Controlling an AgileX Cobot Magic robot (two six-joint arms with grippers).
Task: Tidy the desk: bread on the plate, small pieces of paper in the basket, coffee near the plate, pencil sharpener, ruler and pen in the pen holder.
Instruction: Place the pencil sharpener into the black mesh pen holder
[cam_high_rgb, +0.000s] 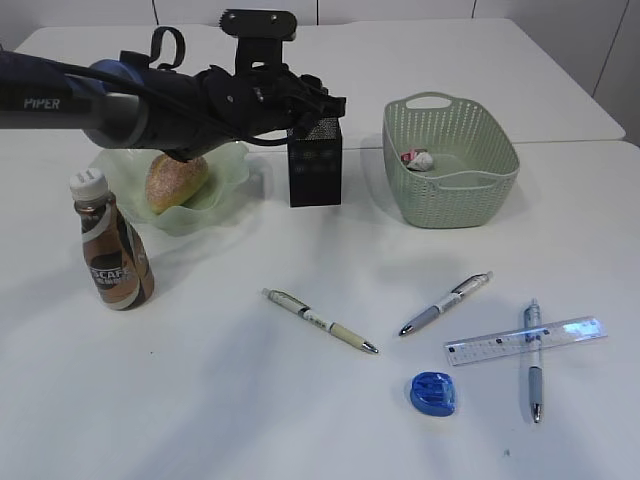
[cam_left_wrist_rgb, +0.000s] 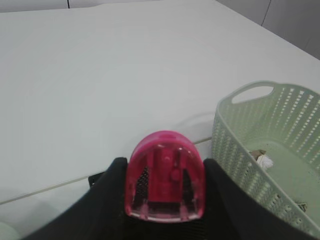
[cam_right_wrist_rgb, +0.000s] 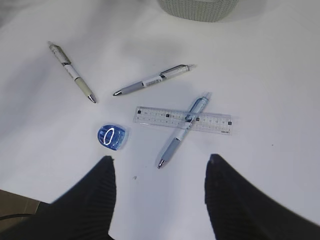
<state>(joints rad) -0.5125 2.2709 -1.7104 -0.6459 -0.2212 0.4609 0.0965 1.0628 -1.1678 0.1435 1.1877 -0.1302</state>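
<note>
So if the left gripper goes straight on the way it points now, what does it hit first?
The pen holder. The left gripper holds a pink sharpener just over the holder's black mesh, so that comes first; the basket sits off to the right. Depth is hard to judge.

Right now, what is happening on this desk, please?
The left gripper holds a pink pencil sharpener above the black pen holder. The right gripper hangs open over three pens, the ruler and a blue sharpener, all on the desk. The bread lies on the plate, the coffee beside it, paper in the basket.
</note>
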